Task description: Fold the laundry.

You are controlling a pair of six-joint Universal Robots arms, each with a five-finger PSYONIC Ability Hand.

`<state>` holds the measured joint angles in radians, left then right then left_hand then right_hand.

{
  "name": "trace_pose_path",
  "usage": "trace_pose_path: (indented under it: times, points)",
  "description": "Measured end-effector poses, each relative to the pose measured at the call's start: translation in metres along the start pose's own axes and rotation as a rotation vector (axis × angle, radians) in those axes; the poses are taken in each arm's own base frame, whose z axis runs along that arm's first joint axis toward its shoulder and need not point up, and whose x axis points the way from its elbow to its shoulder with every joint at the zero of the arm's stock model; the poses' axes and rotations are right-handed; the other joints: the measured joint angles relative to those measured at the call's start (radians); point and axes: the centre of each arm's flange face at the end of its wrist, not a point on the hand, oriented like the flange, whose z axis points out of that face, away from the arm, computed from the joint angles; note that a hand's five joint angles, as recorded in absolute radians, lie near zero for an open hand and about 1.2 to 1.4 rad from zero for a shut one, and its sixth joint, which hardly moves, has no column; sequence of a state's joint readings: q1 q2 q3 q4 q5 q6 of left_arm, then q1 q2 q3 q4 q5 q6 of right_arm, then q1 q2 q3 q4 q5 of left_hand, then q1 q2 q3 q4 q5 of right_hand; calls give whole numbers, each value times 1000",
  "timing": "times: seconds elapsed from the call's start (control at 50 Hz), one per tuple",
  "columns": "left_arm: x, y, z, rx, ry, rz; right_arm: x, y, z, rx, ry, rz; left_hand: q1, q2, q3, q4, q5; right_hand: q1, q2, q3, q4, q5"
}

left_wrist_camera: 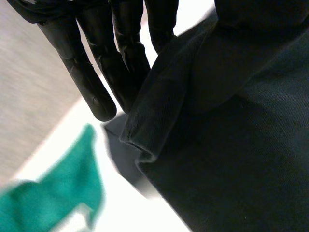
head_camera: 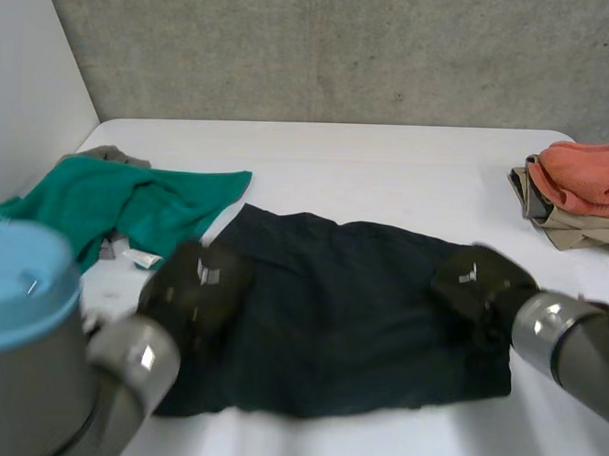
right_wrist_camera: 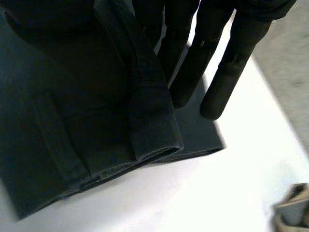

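Up close, the left arm's round light-blue cap looms. Just past it the left hand sits on the left edge of the dark navy cloth garment, which lies spread across the middle of the white table. At the other end, the right hand is on the garment's right edge.

Wrist views now. The left hand's fingers run straight, with the hem lifted off the table and bunched against them. The thumb is buried under cloth, but I read that as a pinch. Same story on the right: straight fingers, the hemmed edge raised beside them and climbing toward the palm, pinched by my reading.

So this looks like the start of a fold, both side edges taken up. Next call, I'd say: lift both ends together and carry one long edge over the other, keeping the cloth taut and level.

The crumpled green cloth waits just beside the left edge. The folded orange cloth rests on a beige garment, well apart at the right.
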<state>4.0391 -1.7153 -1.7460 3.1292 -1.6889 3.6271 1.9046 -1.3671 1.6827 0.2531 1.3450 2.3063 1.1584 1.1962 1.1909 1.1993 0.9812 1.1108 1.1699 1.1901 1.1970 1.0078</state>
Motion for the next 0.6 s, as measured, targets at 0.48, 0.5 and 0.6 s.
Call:
trace_pose_path:
  times: [0.48, 0.5, 0.6]
  points:
    - [-28, -6, 239, 371, -314, 200, 68, 6, 175, 199, 462, -36, -882, -828, -816, -843, -788, -884, -951, -969, -973, -961]
    - [-20, -7, 236, 380, -296, 200, 67, 4, 173, 200, 459, -22, -970, -967, -961, -978, -921, -885, -956, -980, -986, -964]
    - [-9, -20, 214, 393, -260, 197, 68, -5, 144, 176, 415, 58, -970, -986, -977, -995, -931, -885, -956, -980, -987, -964]
